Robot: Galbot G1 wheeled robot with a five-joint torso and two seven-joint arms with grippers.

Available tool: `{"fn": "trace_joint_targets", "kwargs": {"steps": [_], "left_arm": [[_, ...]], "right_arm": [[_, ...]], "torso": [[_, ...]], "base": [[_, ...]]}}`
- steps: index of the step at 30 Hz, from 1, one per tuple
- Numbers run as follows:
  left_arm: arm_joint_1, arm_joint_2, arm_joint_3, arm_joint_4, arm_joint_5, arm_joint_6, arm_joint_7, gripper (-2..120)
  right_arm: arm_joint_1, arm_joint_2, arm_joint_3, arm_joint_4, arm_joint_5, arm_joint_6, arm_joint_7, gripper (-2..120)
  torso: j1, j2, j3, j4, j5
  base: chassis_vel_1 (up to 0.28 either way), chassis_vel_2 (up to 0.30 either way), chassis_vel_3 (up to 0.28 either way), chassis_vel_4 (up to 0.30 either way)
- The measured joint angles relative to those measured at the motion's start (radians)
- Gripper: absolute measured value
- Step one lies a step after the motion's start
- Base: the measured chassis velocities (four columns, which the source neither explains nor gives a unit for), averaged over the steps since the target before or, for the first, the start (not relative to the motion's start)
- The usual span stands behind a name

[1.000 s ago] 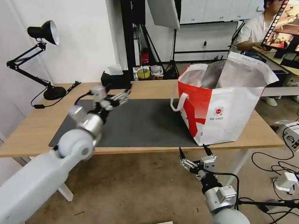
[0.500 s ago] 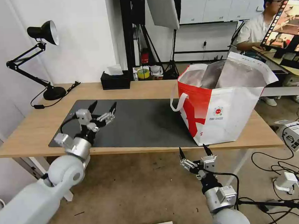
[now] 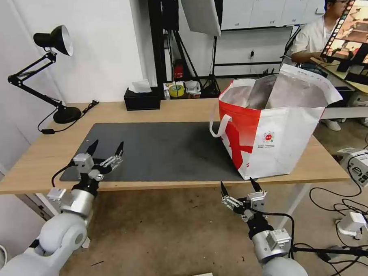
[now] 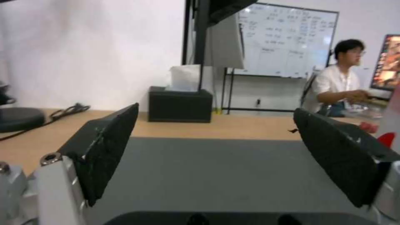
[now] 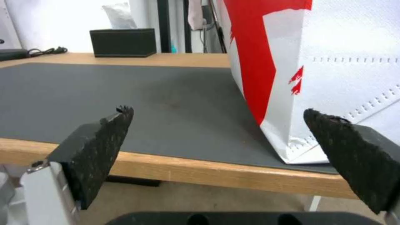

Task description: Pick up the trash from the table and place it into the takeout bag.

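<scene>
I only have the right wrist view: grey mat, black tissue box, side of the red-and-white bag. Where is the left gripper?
Observer: In the head view the left gripper hangs open and holds nothing, low by the near left part of the dark mat.
Operator: Is the bag's top open?
Observer: Yes. The takeout bag stands upright at the right end of the table, with its mouth wide open and its silver lining showing.
Operator: Where does my own gripper sit against the table?
Observer: The right gripper is open, in front of the table's near edge and slightly above it, close to the bag's near corner.
</scene>
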Motion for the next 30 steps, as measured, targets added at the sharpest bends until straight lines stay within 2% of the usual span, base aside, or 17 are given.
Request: {"fn": "trace_joint_targets", "kwargs": {"steps": [2, 7, 10, 18, 30], "left_arm": [[0.035, -0.014, -0.032, 0.002, 0.012, 0.0, -0.004, 100], [0.055, -0.022, -0.049, 0.002, 0.019, -0.001, -0.005, 100], [0.147, -0.068, -0.119, -0.002, 0.07, -0.018, -0.027, 100], [0.28, -0.124, -0.216, -0.015, 0.116, -0.025, -0.031, 100], [0.385, -0.176, -0.251, -0.005, 0.153, -0.028, -0.031, 100]], "right_arm": [[0.0, 0.0, 0.0, 0.0, 0.0, 0.0, 0.0, 100], [0.0, 0.0, 0.0, 0.0, 0.0, 0.0, 0.0, 100], [0.0, 0.0, 0.0, 0.0, 0.0, 0.0, 0.0, 100], [0.0, 0.0, 0.0, 0.0, 0.0, 0.0, 0.0, 100], [0.0, 0.0, 0.0, 0.0, 0.0, 0.0, 0.0, 100]], "torso": [[0.0, 0.0, 0.0, 0.0, -0.0001], [0.0, 0.0, 0.0, 0.0, 0.0], [0.0, 0.0, 0.0, 0.0, -0.0001], [0.0, 0.0, 0.0, 0.0, 0.0], [0.0, 0.0, 0.0, 0.0, 0.0]], "base": [[0.0, 0.0, 0.0, 0.0], [0.0, 0.0, 0.0, 0.0], [0.0, 0.0, 0.0, 0.0], [0.0, 0.0, 0.0, 0.0], [0.0, 0.0, 0.0, 0.0]]}}
